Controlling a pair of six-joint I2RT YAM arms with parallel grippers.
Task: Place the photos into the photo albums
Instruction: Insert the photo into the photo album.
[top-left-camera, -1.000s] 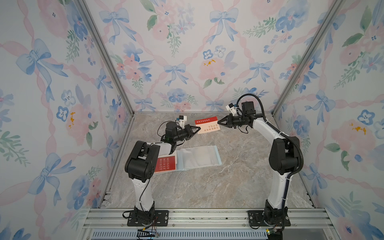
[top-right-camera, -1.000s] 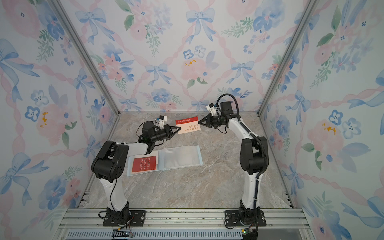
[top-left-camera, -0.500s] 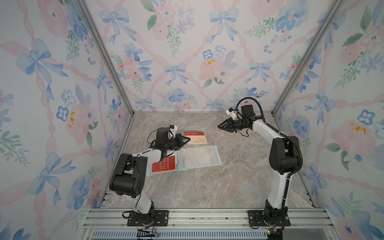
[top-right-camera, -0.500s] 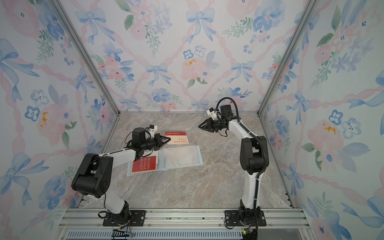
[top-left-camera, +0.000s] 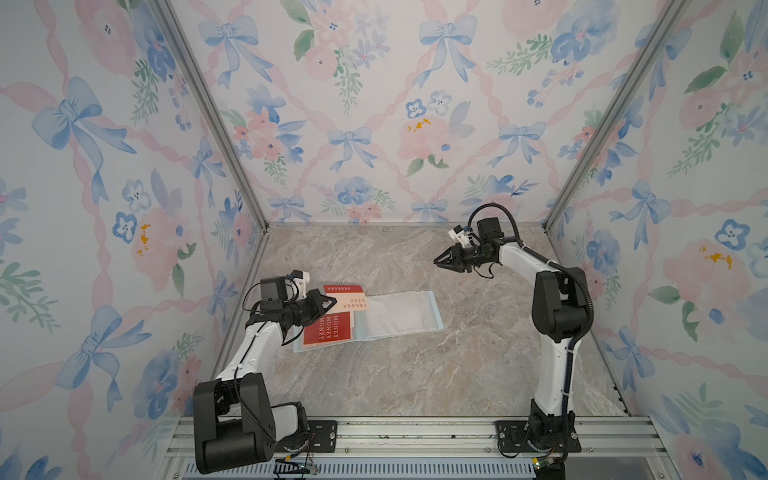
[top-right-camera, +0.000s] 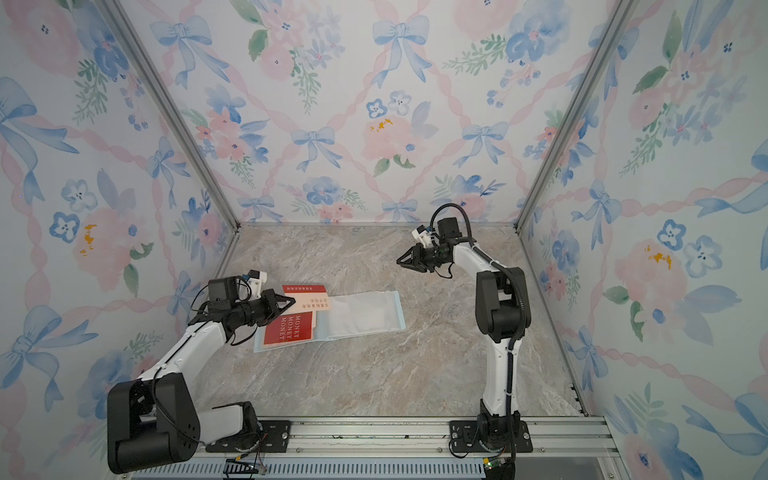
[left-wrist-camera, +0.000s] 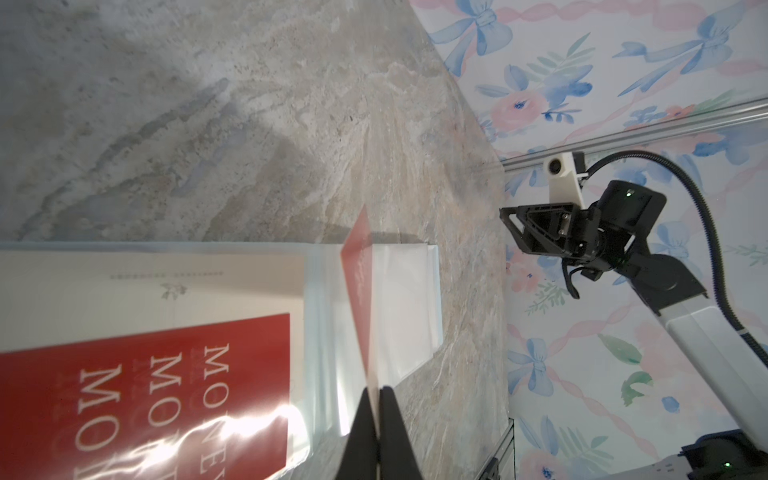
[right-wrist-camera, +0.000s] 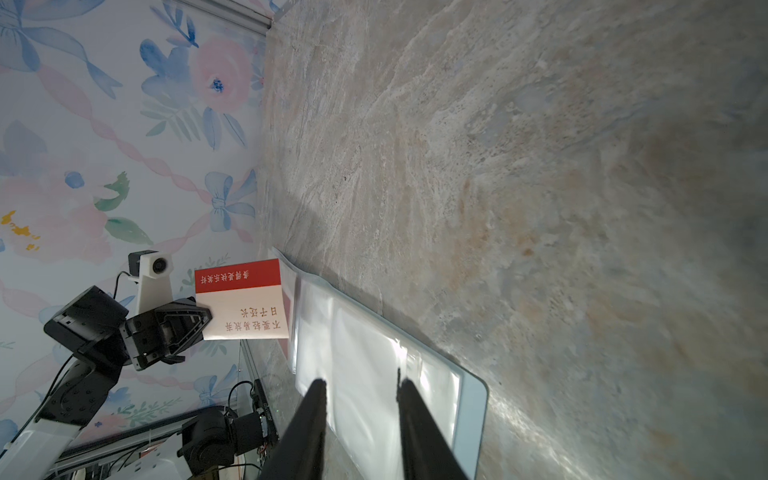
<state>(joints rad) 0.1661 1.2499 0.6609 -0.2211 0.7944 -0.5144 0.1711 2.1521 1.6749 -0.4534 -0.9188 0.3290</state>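
here, marbled tabletop (top-left-camera: 415, 374), floral walls (top-left-camera: 353, 124); left claw (top-left-camera: 335, 299) pinches a photo (top-left-camera: 353, 302); right claw (top-left-camera: 436, 262) slightly parted.

The marbled floor (top-left-camera: 415, 374) is enclosed left, right and far by walls (top-left-camera: 374, 104) papered with bows and flowers; metal rails (top-left-camera: 415, 434) are laid along the near edge.

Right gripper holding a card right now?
No, the right gripper is open and empty; the red-and-cream card sits in the left gripper.
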